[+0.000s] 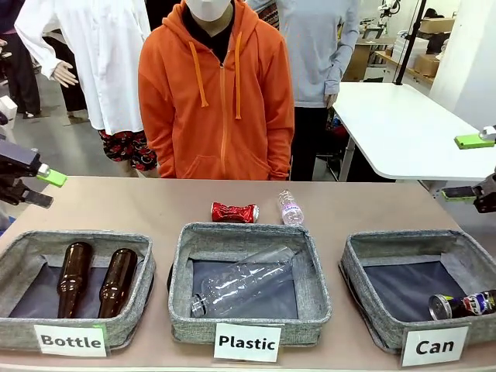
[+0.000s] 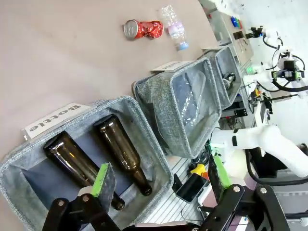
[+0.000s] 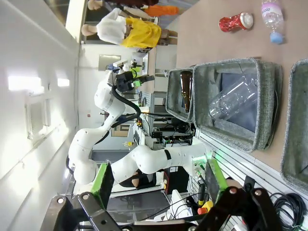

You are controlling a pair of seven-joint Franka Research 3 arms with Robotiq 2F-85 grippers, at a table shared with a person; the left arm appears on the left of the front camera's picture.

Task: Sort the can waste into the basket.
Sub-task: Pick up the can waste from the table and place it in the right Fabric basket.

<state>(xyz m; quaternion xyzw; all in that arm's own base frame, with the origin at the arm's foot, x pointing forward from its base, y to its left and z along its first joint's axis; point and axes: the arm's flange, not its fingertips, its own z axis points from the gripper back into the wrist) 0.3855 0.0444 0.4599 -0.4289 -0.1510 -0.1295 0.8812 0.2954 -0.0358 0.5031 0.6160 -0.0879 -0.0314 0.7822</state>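
Behind the Plastic basket (image 1: 248, 236) in the front view, the crushed red can (image 1: 234, 212) lies on the counter (image 1: 139, 205). The dark can (image 1: 463, 304) lies in the Can basket (image 1: 364, 252). The left tool (image 1: 43, 188) and right tool (image 1: 465, 167) hang with fingers apart, empty. In both wrist views the fingers are spread and the red can (image 2: 143, 29) (image 3: 232, 22) lies past that basket.

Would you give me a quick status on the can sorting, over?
Both open, empty: left gripper, right gripper, out at the sides. In the Can basket: dark can; on the table: red can. Beside it, close: small plastic bottle.
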